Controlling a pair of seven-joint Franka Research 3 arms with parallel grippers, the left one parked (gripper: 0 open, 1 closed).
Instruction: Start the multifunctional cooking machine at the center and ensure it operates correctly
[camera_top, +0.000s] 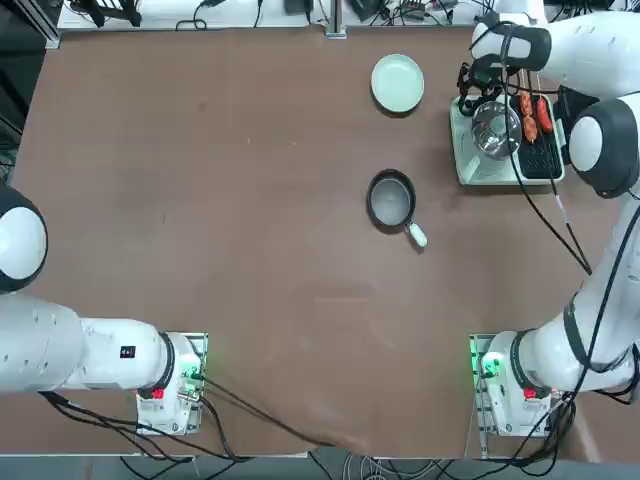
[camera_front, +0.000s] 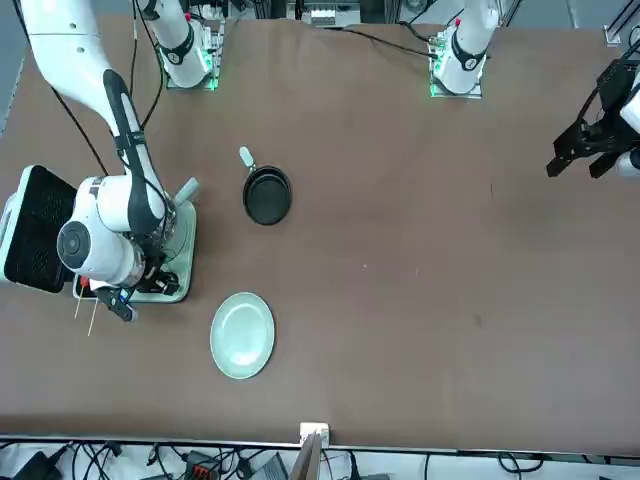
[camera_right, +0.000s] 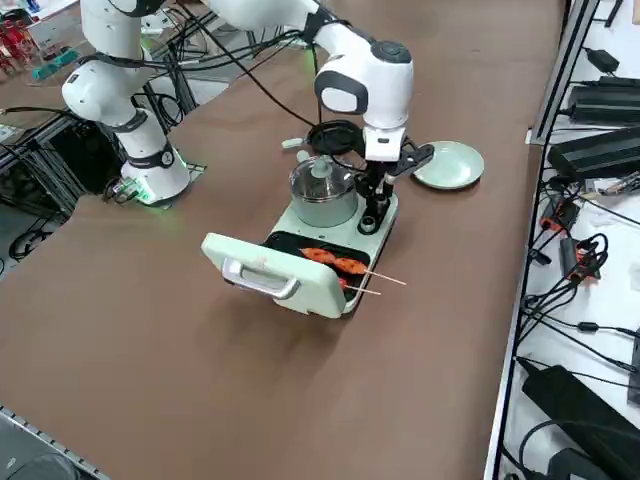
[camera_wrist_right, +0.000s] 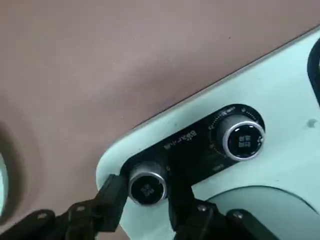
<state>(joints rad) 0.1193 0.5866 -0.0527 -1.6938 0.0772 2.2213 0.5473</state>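
You're gripping a control knob on the cooking machine.
Your right gripper (camera_wrist_right: 148, 183) is closing its fingers (camera_wrist_right: 111, 196) around a round silver-rimmed, black-faced knob (camera_wrist_right: 147, 190) on the black control panel (camera_wrist_right: 187, 159), where white lettering is reading "Bear"; the smaller markings are too blurred to read. The pale mint-green cooking machine (camera_top: 479, 172) is sitting toward the far right of the brown surface (camera_top: 250, 240), carrying a lidded steel pot (camera_right: 325, 200) and orange-red skewers (camera_right: 336, 262) on its black grill plate (camera_top: 535, 160).
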